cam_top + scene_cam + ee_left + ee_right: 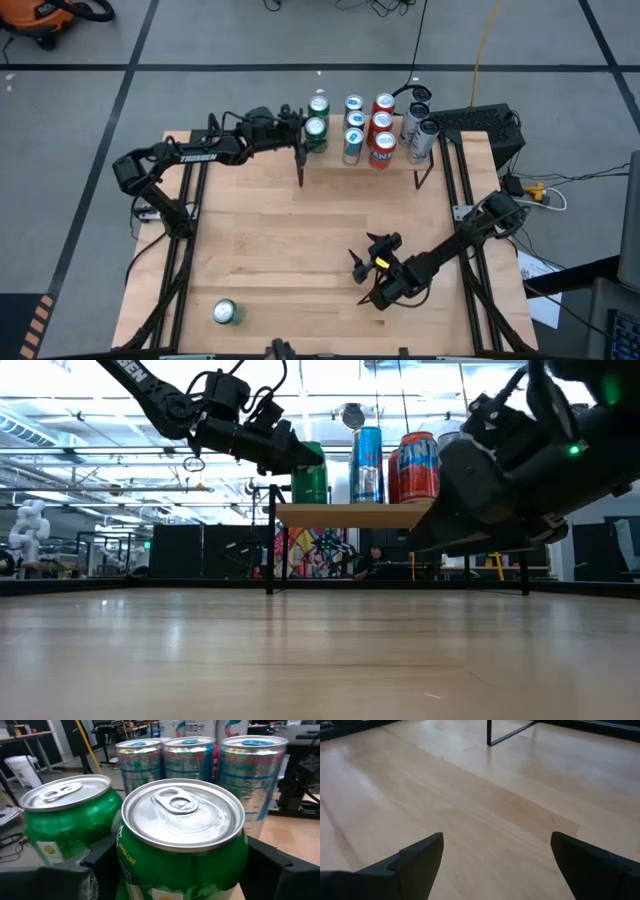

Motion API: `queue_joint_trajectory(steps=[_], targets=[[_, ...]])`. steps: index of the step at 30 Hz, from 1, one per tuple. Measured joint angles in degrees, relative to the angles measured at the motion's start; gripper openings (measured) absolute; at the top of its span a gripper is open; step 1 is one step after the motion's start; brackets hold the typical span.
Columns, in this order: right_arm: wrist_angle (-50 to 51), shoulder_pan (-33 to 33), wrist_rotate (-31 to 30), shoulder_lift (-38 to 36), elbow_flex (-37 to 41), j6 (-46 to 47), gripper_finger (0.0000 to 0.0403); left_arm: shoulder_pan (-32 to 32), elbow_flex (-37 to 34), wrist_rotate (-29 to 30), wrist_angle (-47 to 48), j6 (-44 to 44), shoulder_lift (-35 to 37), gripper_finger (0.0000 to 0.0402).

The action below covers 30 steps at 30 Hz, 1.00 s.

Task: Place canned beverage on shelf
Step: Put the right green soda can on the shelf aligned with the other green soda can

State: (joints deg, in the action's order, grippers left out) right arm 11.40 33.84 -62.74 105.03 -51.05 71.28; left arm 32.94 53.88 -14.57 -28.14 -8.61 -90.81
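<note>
The left gripper [303,133] was clamped on a green can [182,850] standing at the left end of the shelf [350,515], beside another green can [319,106] and the blue and red ones (not yet let go). One more green can [225,313] lay on the tabletop [300,230], so I judged work remained. The right gripper [368,275] waited low over the table, fingers apart and empty.

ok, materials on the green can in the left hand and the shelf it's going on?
Green drink can: looks like thin aluminium, with a bare brushed silver lid, pull tab and glossy printed green wall. Small raised shelf: the board looks like light wood with a matte finish, possibly laminate; its thin black legs look like painted metal rod.
</note>
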Motion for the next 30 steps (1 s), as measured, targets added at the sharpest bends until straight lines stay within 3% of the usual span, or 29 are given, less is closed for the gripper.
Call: queue_joint_trajectory(steps=[13, 22, 30], targets=[[0.0, -2.2, 2.8, 0.0, 0.0, -3.3, 0.0359, 0.4, -0.2, 0.3, -0.5, 0.6, -0.1, 0.0395], [0.0, -2.4, 3.0, 0.0, 0.0, -4.5, 0.0359, 0.4, -0.2, 6.5, 3.3, -2.3, 7.7, 0.0396], [0.0, -2.9, 2.8, 0.0, 0.0, -4.7, 0.0359, -0.8, -0.2, 7.5, 19.9, -2.3, 13.7, 0.0396]])
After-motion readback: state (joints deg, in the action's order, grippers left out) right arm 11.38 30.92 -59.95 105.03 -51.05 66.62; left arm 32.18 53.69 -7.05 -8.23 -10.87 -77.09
